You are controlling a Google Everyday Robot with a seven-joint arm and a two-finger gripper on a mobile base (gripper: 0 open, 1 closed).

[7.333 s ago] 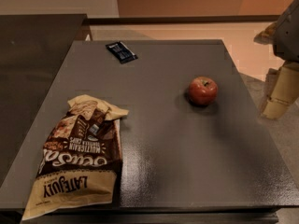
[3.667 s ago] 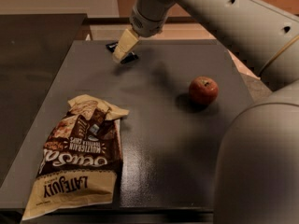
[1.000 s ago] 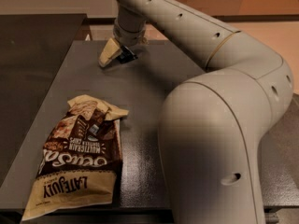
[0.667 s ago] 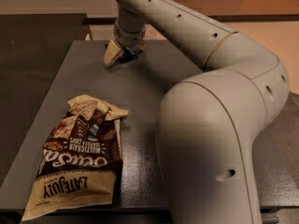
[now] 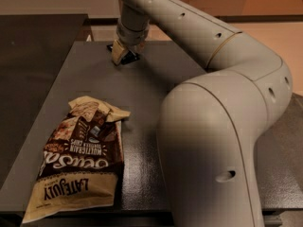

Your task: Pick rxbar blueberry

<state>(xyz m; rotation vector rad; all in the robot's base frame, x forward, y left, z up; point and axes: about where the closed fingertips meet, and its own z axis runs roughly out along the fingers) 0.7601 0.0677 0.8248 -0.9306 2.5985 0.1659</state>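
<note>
Navy-blue wrapper showed only as dark slivers at the far end of the grey table [image 5: 90, 82]. The rxbar blueberry [image 5: 132, 58] lay flat there, left of centre, mostly hidden beneath the gripper [image 5: 119, 56]. The gripper stood right on top of it at the end of the big beige arm [image 5: 213, 122]. Whether the claw was spread or had closed on the bar could not be told from this angle.

The bar looked like a light thing, thin and fairly stiff, with a little give in the filling. Its film wrapper was probably slick, and it sat so low on the table that there was little side to catch. The best hold seemed to be across the narrow width near the middle, with the claw pressed right down to the surface. The crimped ends would likely fold or slip. A firm squeeze should do no harm.

The brown chip bag [image 5: 80, 160] lay well apart at the near left.
</note>
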